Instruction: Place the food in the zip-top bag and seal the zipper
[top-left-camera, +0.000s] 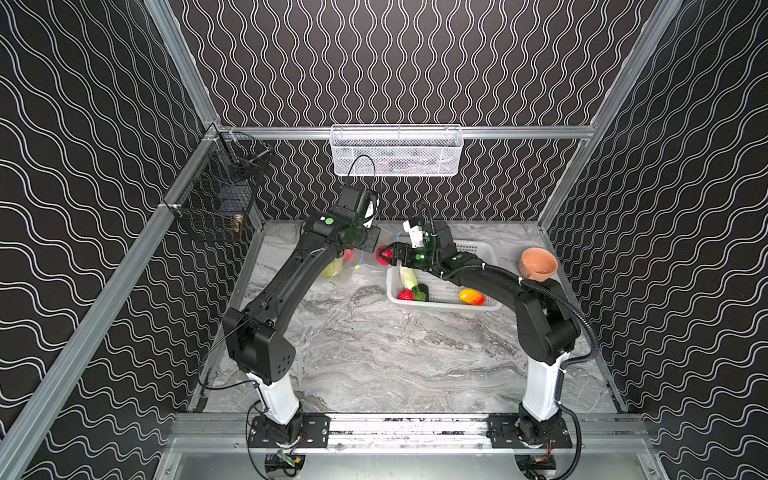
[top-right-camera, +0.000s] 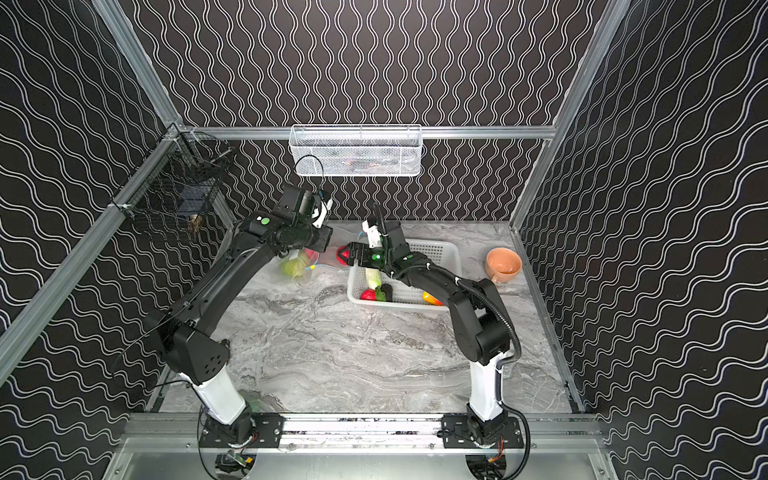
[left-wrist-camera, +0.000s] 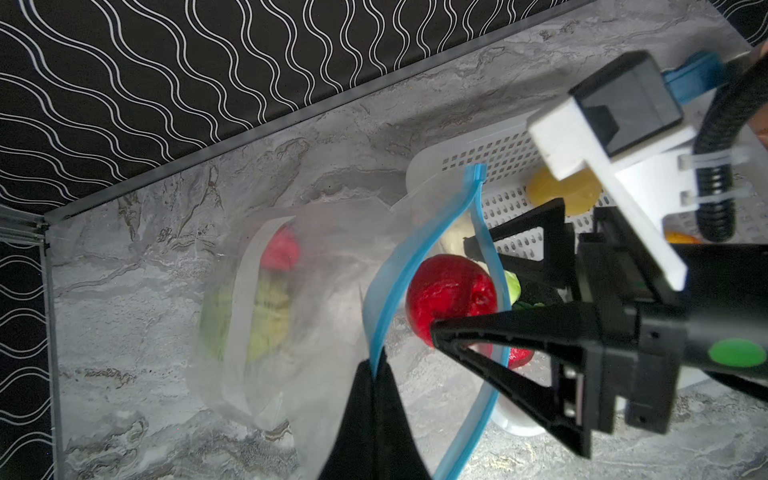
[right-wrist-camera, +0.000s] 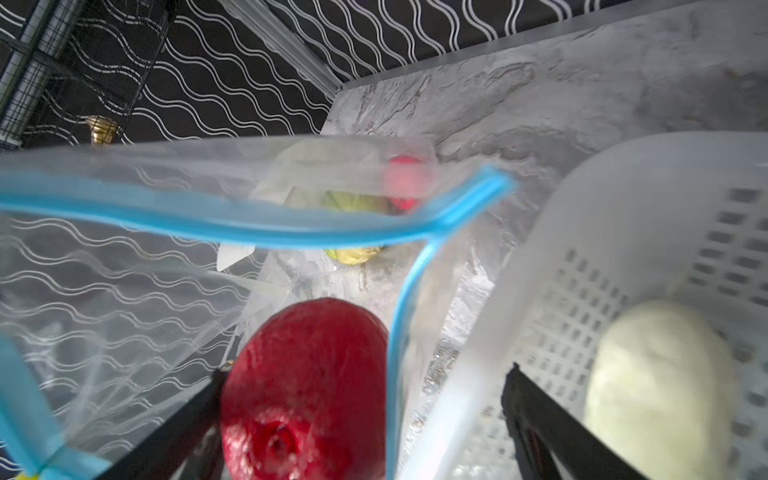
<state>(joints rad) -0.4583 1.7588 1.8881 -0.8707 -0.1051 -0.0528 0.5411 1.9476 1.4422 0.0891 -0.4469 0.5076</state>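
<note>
Left pincer (left-wrist-camera: 376, 363) clamps blue zipper (right-wrist-camera: 249, 224) | right pincer (left-wrist-camera: 449, 286) wide | red pomegranate (left-wrist-camera: 451, 297) at mouth of clear bag (left-wrist-camera: 324, 291)

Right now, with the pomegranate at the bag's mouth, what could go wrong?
The pomegranate sits loose between the right pincer's open fingers at the zipper, so it may roll back out. The left pincer pinches only one lip of the flimsy zip-top bag; that lip could slip and the mouth sag.
</note>
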